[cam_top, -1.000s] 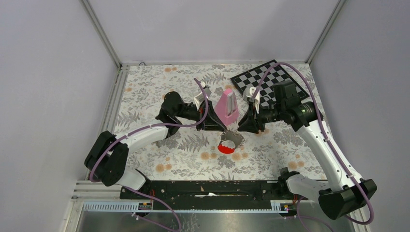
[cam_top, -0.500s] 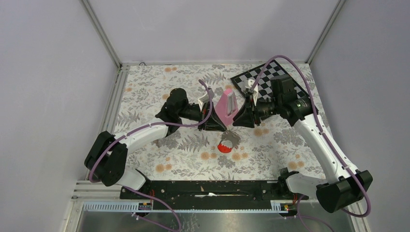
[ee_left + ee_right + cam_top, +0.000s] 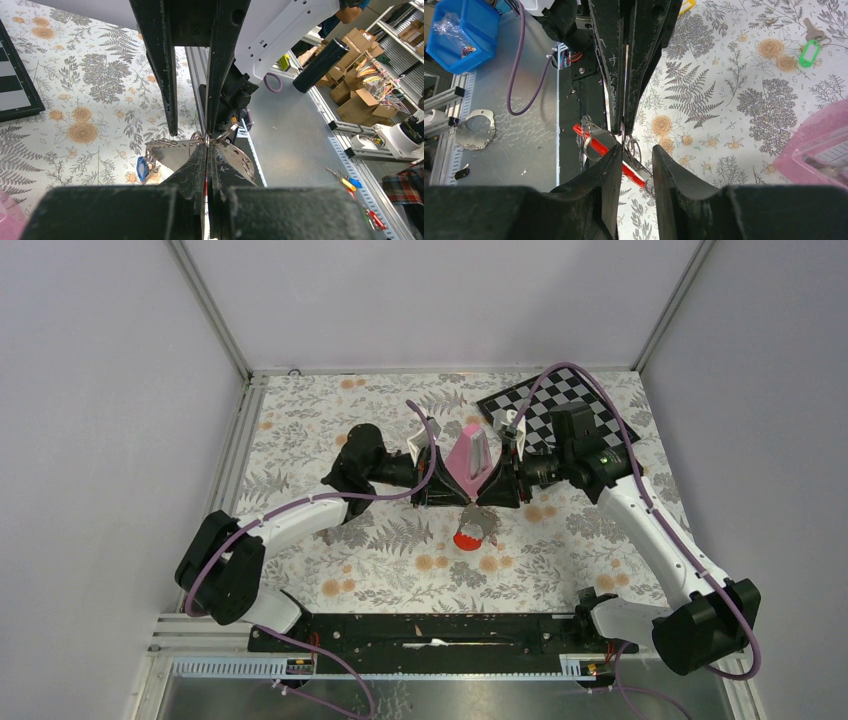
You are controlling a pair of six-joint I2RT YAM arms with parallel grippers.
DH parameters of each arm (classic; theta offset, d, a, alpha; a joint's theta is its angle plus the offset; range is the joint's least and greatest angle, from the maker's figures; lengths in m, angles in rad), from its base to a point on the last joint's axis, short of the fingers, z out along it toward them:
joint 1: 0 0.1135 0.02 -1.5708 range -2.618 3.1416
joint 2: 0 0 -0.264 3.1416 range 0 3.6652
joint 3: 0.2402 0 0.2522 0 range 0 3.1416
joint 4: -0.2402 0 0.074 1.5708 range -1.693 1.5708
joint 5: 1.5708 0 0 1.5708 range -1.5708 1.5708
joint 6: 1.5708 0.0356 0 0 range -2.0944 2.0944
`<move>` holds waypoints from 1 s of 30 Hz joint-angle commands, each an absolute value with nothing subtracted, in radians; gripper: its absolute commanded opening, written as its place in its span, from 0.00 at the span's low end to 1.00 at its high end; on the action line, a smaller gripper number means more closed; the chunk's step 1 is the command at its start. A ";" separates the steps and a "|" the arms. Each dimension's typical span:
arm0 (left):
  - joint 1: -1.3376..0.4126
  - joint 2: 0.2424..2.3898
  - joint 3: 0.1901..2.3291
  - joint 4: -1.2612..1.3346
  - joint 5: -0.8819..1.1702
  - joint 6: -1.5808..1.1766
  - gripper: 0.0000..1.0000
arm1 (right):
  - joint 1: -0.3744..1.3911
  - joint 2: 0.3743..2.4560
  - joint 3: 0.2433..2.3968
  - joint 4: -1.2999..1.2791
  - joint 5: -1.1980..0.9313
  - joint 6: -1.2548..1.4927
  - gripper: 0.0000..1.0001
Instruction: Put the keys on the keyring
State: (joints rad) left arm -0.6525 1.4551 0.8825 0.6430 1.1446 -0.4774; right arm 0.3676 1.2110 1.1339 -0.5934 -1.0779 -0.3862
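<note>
Just before the pink pyramid [image 3: 470, 452], left gripper [image 3: 207, 146] clamps the keyring [image 3: 470, 533]; partly open right gripper [image 3: 636, 152] should approach squarely and slowly.

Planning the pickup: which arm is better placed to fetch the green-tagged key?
Right, probably. The left gripper is shut on the keyring; the right gripper is open; its camera sees the green-tagged key.

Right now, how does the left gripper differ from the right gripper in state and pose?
The left gripper has its fingers pressed together, while the right gripper shows a clear gap between its fingers. The left gripper reaches in past the left side of the pink pyramid, the right gripper past its right side. Both point their tips toward each other and nearly meet at the keyring.
</note>
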 commanded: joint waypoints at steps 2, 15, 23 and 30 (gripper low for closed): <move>-0.647 1.457 0.882 0.762 1.117 -0.509 0.00 | 0.381 1.218 1.130 -0.542 -1.101 -0.364 0.34; -0.647 1.471 0.884 0.741 1.106 -0.488 0.00 | 0.388 1.224 1.124 -0.531 -1.112 -0.362 0.25; -0.647 1.470 0.884 0.711 1.098 -0.462 0.00 | 0.391 1.225 1.119 -0.527 -1.122 -0.362 0.14; -0.647 1.467 0.884 0.698 1.100 -0.442 0.00 | 0.391 1.220 1.145 -0.578 -1.097 -0.411 0.00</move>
